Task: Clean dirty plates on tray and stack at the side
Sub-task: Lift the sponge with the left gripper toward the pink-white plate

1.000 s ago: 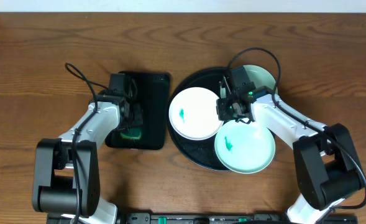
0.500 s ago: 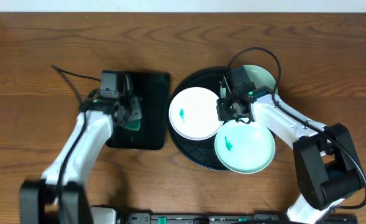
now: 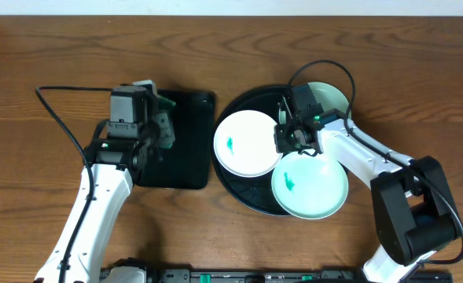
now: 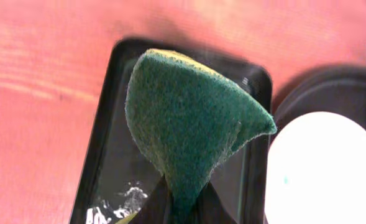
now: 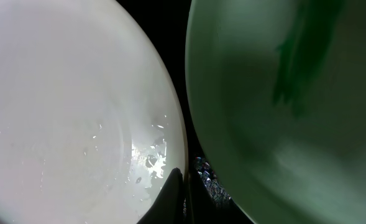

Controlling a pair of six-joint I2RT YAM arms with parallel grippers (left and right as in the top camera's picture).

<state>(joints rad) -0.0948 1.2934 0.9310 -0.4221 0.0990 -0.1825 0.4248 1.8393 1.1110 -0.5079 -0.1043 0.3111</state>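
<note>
My left gripper (image 3: 159, 126) hangs above the small rectangular tray, shut on a green and yellow sponge (image 4: 189, 118) whose pinched lower end sits between the jaws. On the round black tray (image 3: 229, 187) lie three plates. The white plate (image 3: 247, 143) carries a teal smear. A mint plate (image 3: 310, 185) in front also has a smear. A second mint plate (image 3: 328, 96) at the back is partly hidden by my right arm. My right gripper (image 5: 181, 186) is shut on the white plate's (image 5: 64, 112) right rim, beside the front mint plate (image 5: 282, 112).
The rectangular black tray (image 3: 185, 157) lies left of the round one, with wet specks on its floor (image 4: 111, 199). Brown wooden table (image 3: 42, 157) surrounds both trays. My left arm's cable (image 3: 58, 118) loops over the table at the left.
My left arm has lifted the sponge off the rectangular tray and swung up and back. The right arm has stayed at the white plate's rim.
</note>
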